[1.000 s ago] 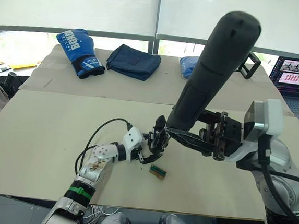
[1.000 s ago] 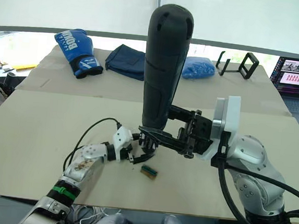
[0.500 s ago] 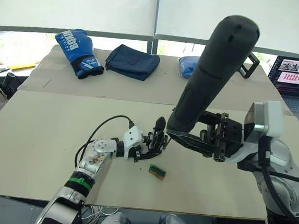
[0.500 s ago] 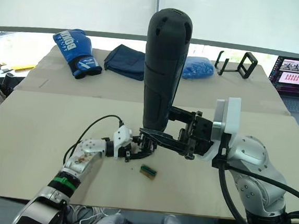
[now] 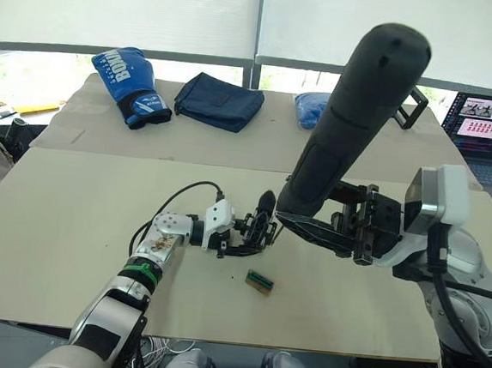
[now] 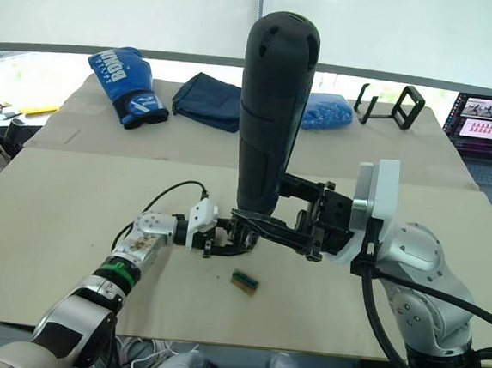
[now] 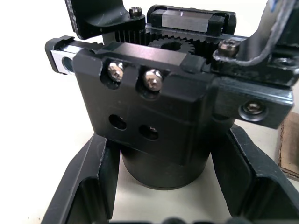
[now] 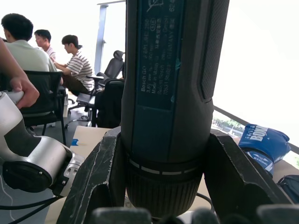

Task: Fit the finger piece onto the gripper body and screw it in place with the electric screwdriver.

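standing over the table (image 5: pixel 70 220), the right gripper (image 5: pixel 298 227) clamps the electric screwdriver (image 5: pixel 350 124), a thick matte cylinder with rounded top, upright. just beside its tip the left gripper (image 5: pixel 245 240) holds the gripper body (image 5: pixel 263 220); bare tabletop lies around them. from the left wrist, ribbed black fingers (image 7: pixel 93 186) hug the body's round base, silvery screws above. from the right wrist, fingers (image 8: pixel 100 177) pinch the screwdriver's ridged collar.
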`<move>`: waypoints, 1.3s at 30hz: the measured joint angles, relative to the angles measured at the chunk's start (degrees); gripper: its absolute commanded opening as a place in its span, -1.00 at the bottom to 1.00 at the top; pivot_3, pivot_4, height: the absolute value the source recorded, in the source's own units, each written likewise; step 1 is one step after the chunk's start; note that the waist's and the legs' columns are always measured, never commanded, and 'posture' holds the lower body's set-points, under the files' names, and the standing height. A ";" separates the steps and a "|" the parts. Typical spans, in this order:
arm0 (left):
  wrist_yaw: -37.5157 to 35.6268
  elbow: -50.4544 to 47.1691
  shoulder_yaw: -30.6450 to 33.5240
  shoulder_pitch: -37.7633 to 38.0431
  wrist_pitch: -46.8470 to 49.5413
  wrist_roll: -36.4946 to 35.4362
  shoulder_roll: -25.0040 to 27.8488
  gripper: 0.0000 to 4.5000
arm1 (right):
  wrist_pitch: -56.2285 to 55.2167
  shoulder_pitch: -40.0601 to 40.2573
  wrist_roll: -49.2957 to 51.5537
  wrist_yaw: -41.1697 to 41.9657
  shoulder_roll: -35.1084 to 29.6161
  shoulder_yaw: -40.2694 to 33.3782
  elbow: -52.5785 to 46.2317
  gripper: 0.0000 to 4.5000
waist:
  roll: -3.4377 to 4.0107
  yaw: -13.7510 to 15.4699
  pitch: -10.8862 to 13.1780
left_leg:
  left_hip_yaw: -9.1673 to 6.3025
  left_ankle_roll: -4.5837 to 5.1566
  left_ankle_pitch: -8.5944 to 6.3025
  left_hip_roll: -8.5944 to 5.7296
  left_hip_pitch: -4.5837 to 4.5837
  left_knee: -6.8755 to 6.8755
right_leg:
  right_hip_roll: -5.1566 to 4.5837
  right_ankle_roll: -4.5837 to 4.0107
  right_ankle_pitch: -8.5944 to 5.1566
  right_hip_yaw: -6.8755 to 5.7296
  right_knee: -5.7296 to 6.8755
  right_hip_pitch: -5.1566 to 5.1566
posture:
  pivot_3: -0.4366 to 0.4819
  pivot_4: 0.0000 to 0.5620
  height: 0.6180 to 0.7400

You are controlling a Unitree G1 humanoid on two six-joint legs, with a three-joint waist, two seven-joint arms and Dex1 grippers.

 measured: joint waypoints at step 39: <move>22.94 -35.66 -1.70 19.53 20.93 2.44 -0.45 0.98 | 0.01 -0.97 -1.05 0.67 0.37 0.19 0.37 -0.14 | 0.00 -0.01 0.00 | 0.00 0.00 0.00 0.03 0.06 -0.03 | 0.00 0.01 0.00 0.05 0.03 0.01 | -0.05 -0.47 1.00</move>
